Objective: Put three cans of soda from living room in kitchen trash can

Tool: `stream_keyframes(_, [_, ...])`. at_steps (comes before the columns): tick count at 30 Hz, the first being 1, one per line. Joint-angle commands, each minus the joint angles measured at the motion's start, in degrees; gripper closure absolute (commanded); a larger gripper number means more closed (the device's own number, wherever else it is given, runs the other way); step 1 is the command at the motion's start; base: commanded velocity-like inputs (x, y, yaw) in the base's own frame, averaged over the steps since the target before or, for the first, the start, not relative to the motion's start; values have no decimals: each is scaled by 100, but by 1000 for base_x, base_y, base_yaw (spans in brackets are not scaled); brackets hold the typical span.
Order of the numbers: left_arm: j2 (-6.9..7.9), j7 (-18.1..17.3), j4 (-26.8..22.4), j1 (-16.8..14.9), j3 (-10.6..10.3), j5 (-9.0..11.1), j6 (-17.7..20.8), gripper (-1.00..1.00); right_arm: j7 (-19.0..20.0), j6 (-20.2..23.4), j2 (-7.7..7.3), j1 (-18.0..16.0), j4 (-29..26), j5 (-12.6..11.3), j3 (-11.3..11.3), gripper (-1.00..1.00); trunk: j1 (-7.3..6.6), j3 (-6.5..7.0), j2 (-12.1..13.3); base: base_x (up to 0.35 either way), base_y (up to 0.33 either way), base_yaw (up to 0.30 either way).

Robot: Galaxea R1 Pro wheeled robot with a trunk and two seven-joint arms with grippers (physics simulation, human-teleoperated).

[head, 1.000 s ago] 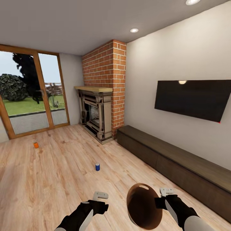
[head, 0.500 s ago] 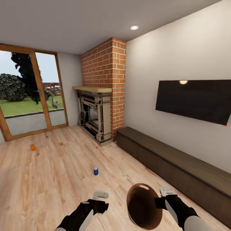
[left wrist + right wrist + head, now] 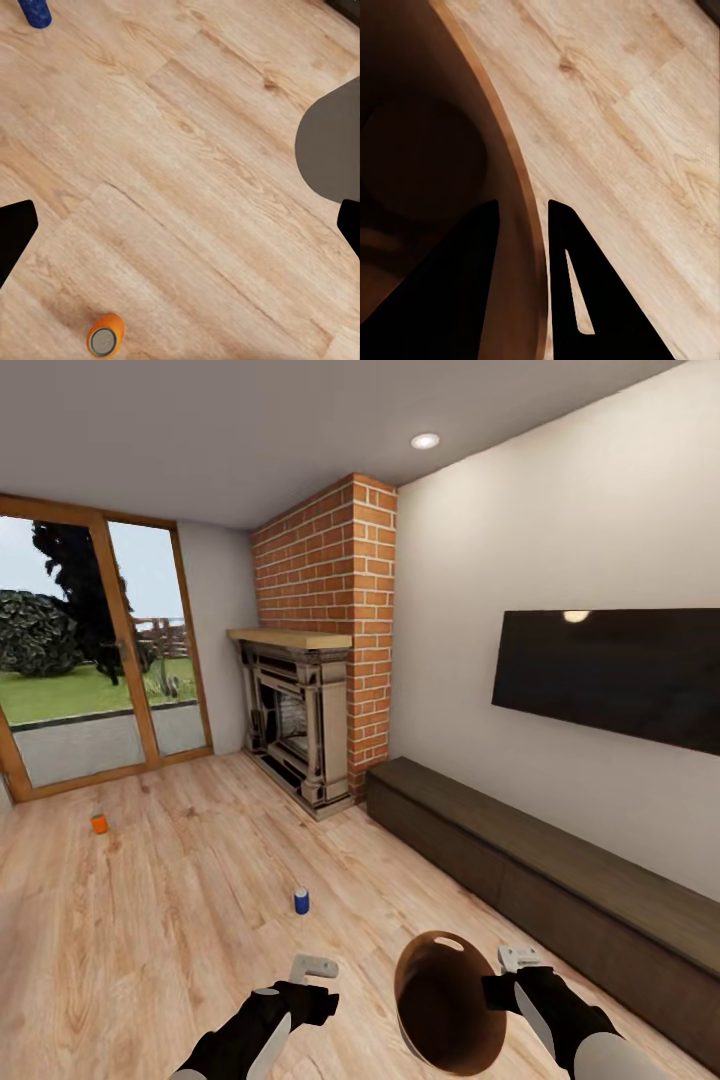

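Right gripper (image 3: 508, 978) is pinching the trash can (image 3: 445, 1005) rim, carrying it toward the blue can (image 3: 301, 901); left gripper (image 3: 312, 975) is hanging wide open, ready for pickup.

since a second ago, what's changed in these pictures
Mostly the camera: the whole head view has shifted, so the robot's base or head has moved, and the blue can and far orange can sit lower and further left in the frame. Both still stand on the floor. The right tool still grips the trash can; the left tool stays empty.
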Motion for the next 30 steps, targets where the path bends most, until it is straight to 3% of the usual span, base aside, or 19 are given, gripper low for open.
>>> stream_keyframes(1, [0,0,0,0,0,0,0,-100,23,0,1,-4,-7,-39,-16,100,0,1,-1,75,30,0])
stream_keyframes(30, [-9,0,0,0,-5,0,0,-100,23,0,1,-4,-7,-39,-16,100,0,1,-1,100,39,0])
